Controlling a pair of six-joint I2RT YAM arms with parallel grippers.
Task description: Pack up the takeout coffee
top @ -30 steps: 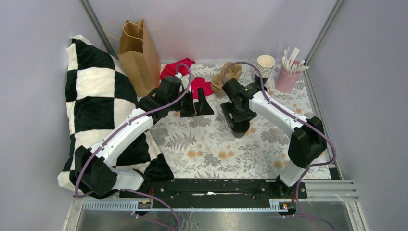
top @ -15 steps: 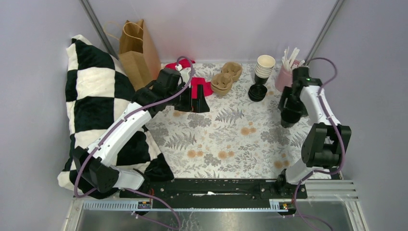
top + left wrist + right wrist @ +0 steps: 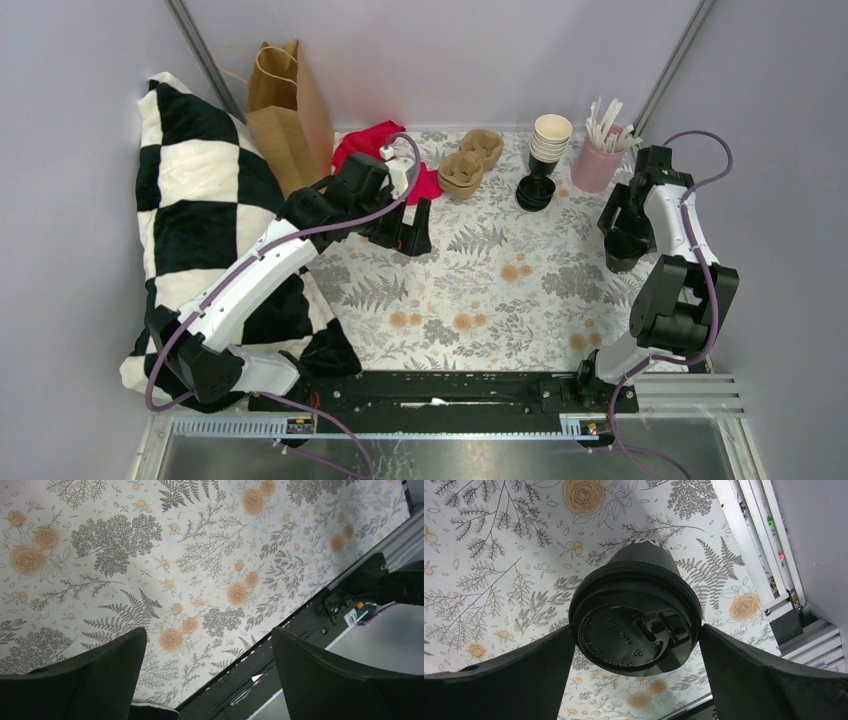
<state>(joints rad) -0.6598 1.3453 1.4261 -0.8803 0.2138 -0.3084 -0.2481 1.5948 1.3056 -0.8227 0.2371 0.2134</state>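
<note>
While the takeout coffee [image 3: 636, 612] stands lidded, step: bagging.
Your left gripper [image 3: 208, 630]: fingers apart, empty.
Your right gripper [image 3: 636, 629]: fingers apart astride it; clamp, lift.

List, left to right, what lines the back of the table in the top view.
Checkered pillow, brown paper bag, red cloth, cardboard cup carrier, stack of paper cups, pink cup of sticks.

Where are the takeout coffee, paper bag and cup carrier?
takeout coffee [image 3: 634, 637]: right wrist view, middle of black lid.
paper bag [image 3: 290, 125]: top external view, brown side.
cup carrier [image 3: 470, 163]: top external view, its middle.
</note>
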